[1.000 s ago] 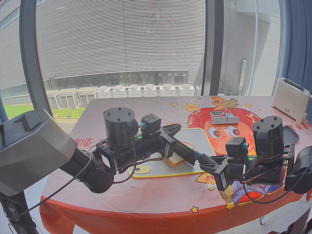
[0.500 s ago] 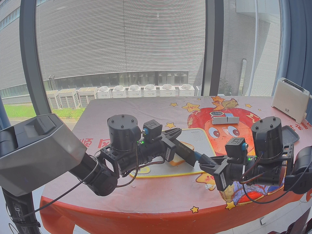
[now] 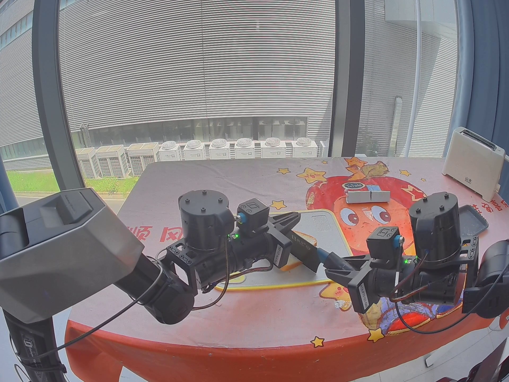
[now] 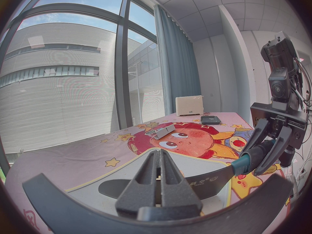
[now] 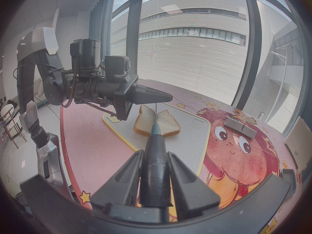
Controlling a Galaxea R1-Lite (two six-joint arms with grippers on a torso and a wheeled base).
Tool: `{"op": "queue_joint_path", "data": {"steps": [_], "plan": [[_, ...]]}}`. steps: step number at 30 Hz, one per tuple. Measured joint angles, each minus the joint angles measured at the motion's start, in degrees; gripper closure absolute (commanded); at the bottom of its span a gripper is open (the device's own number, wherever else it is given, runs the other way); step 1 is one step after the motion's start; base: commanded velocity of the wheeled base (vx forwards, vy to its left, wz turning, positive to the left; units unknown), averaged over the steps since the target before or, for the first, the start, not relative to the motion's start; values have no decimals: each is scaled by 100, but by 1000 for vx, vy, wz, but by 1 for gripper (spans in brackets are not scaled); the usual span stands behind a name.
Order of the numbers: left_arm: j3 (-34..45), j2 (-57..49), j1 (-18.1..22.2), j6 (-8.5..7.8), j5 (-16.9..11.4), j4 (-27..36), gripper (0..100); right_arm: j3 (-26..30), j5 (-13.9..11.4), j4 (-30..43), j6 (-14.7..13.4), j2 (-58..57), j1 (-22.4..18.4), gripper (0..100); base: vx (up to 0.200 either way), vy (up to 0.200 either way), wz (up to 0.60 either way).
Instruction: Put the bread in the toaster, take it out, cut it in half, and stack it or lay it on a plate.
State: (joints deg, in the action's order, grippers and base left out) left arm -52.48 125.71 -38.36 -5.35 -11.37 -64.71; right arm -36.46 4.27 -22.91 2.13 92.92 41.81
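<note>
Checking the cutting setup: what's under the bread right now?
The bread lies flat on the cutting board, and the knife blade crosses its middle. The slice covers the board directly beneath it, so nothing there can be checked.

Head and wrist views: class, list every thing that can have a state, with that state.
Bread: flat on the board, knife across its middle.
Knife: clamped in right hand, edge down.
Right hand: shut on knife.
Left hand: shut, holding nothing.
Toaster: upright, nothing sticking out.

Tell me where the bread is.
In the right wrist view, the bread lies mid-table on the cutting board, the knife across its middle and the left gripper just beside it.
</note>
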Motion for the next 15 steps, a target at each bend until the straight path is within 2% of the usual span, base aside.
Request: {"op": "queue_joint_path", "data": {"steps": [15], "plan": [[-168,-285,37,32,-6,241,100,-2,-11,17,-11,-30,-12,100,0,0,0]]}}
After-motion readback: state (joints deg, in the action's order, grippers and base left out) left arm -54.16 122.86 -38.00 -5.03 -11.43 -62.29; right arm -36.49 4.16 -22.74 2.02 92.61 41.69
